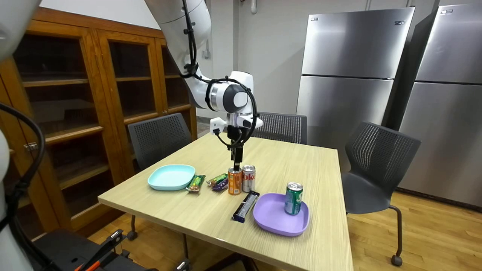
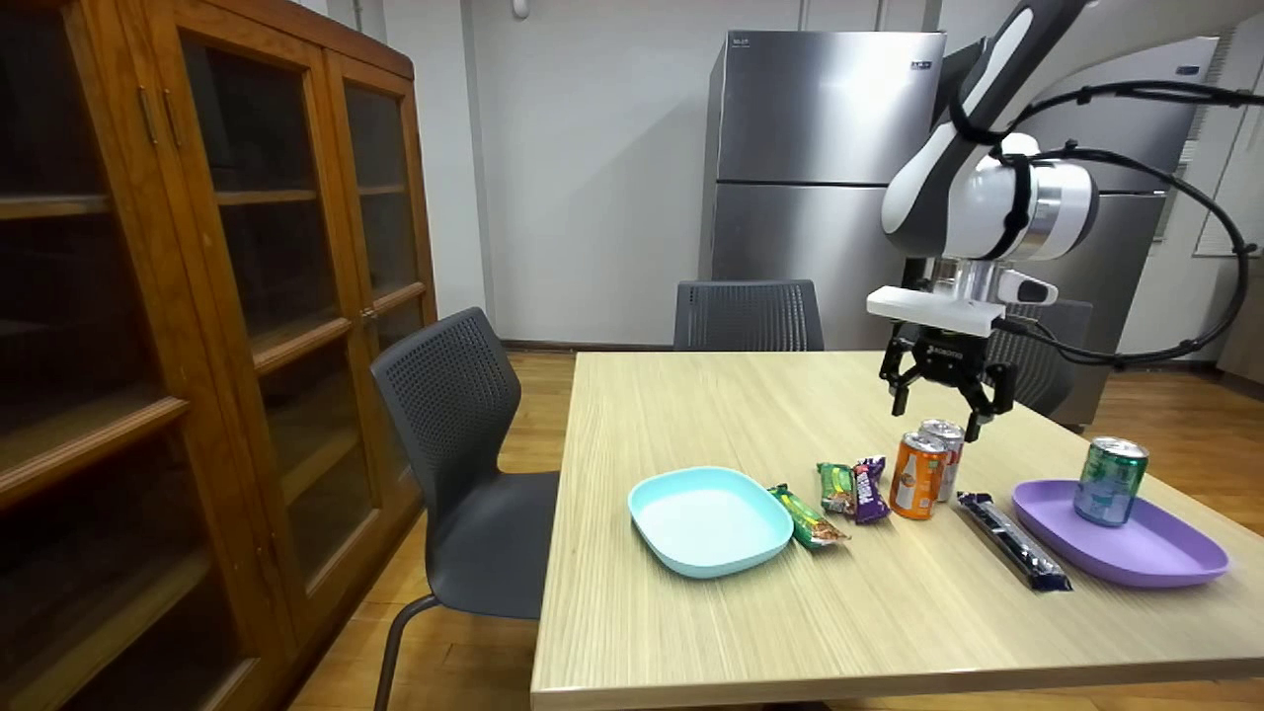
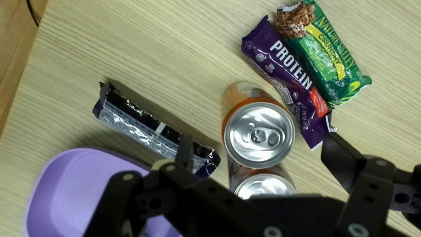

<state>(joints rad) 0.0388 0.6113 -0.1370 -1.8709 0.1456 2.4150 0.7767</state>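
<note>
While its jaws stand spread wide, the gripper (image 2: 936, 423) hangs above an orange can (image 2: 916, 476) and a silver can (image 1: 249, 180)

Released, it points down, and the two cans stand upright on the table (image 1: 293, 158), just beside each other. Near the orange can lies a purple-wrapped bar (image 3: 287, 79), against a green-wrapped bar (image 3: 325, 54). A dark-wrapped bar (image 1: 245, 207) lies near the purple plate (image 1: 272, 221), where a green can (image 1: 293, 198) stands.

The spread end effector (image 3: 262, 150) hangs above an orange can (image 3: 259, 135) and another can (image 3: 265, 186).

Bright, cabinet interior (image 2: 265, 257) seemingly murky
</note>
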